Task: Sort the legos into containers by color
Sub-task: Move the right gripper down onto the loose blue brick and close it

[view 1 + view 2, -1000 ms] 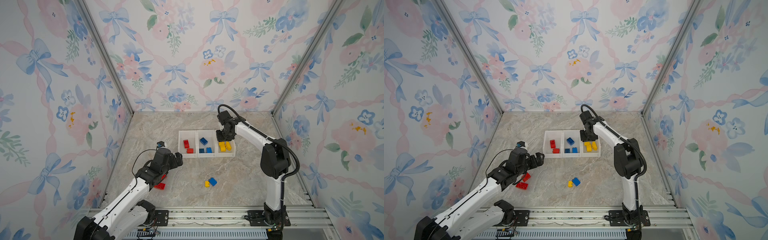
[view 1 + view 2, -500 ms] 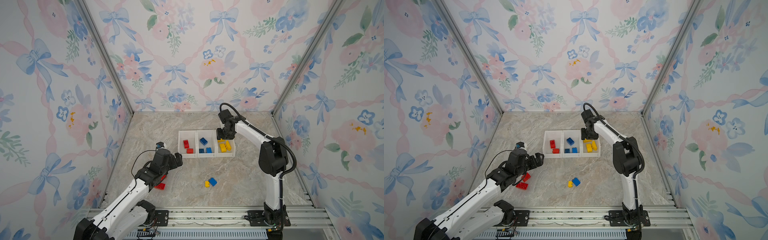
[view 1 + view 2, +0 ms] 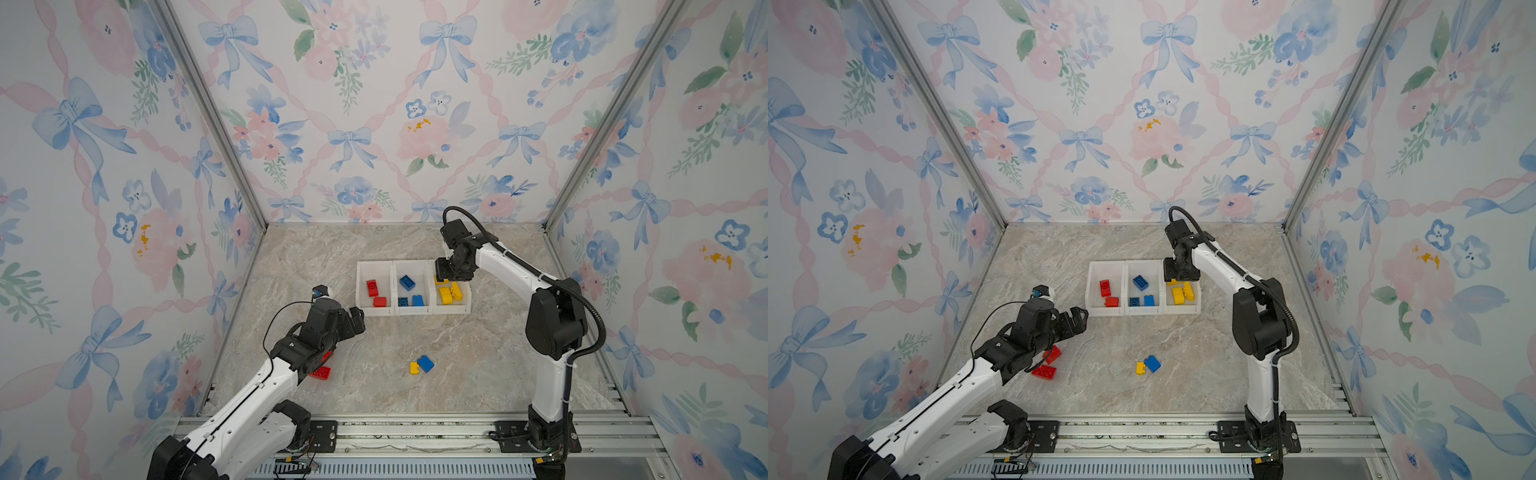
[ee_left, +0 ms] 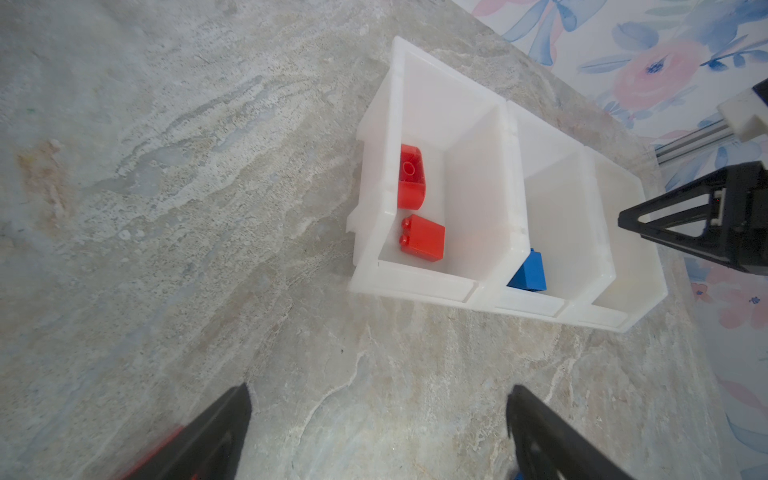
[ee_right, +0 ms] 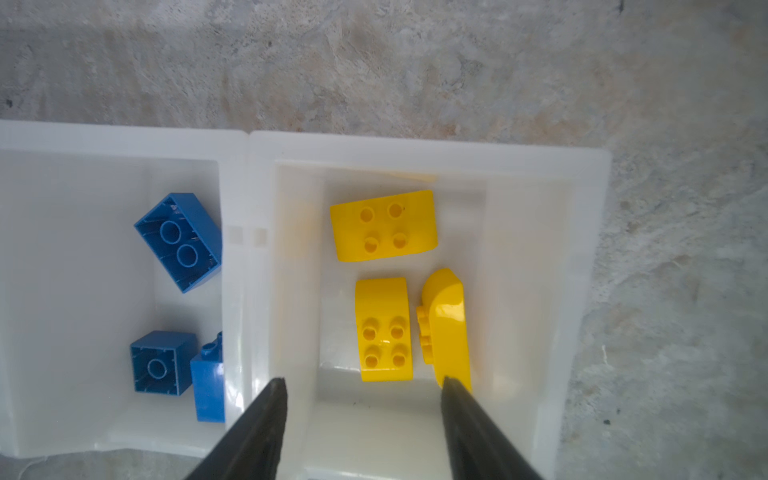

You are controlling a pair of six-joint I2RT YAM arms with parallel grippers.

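Right gripper (image 5: 363, 382) hangs over the right-hand bin of the containers (image 3: 376, 311), jaws apart, nothing between them. Three yellow legos (image 5: 384, 224) lie in that bin, three blue legos (image 3: 407, 282) in the middle bin, two red legos (image 3: 372, 287) in the left bin. Left gripper (image 4: 379, 388) is above the bench (image 3: 478, 353) just in front of the left bin, jaws wide apart, empty. On the bench: a loose yellow lego (image 3: 414, 368) touching a loose blue lego (image 3: 425, 363), and two loose red legos (image 3: 1044, 371) partly under the left arm.
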